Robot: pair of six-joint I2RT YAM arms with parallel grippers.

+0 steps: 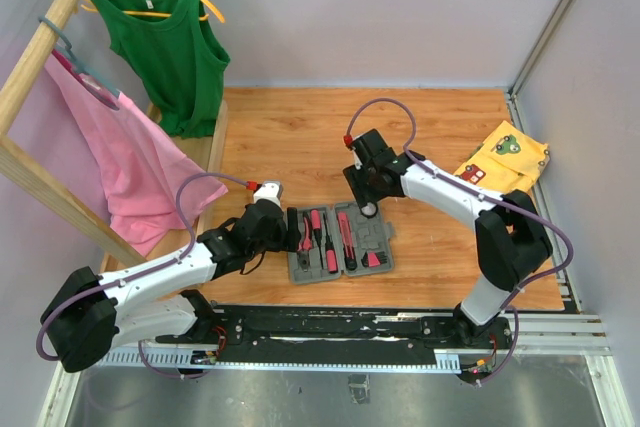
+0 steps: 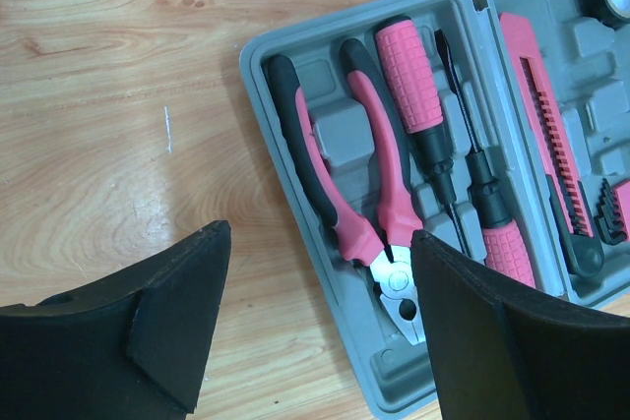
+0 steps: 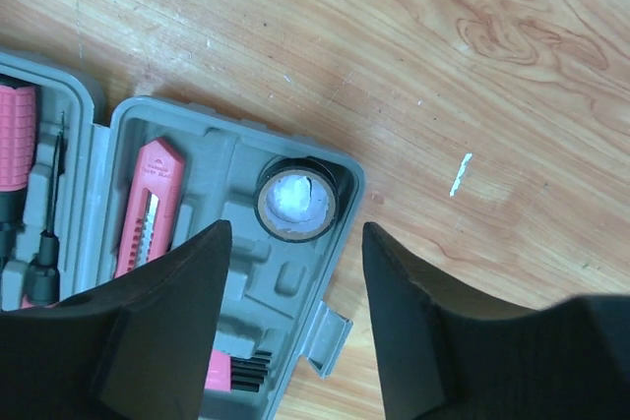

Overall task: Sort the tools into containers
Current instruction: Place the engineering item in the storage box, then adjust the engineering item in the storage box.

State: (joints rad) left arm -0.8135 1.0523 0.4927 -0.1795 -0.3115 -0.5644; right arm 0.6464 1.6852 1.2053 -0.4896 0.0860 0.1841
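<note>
I am hovering my left claw (image 2: 317, 243), spread apart, over the pliers (image 2: 340, 209) lying lengthwise in the case (image 2: 254, 81) on the counter (image 2: 118, 66). My right claw (image 3: 295, 233), also apart, is nearer the disc (image 3: 295, 199).

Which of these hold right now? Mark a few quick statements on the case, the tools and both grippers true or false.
The tool case lies open on the table. True.
The pliers lie on bare wood beside the case. False: they sit in a moulded slot inside it.
The right gripper is shut on the round disc. False: it is open and empty; the disc sits in a corner of the case.
The left gripper is open and holds nothing. True.
The yellow cloth covers the case. False: it lies apart, near the table's right edge.
</note>
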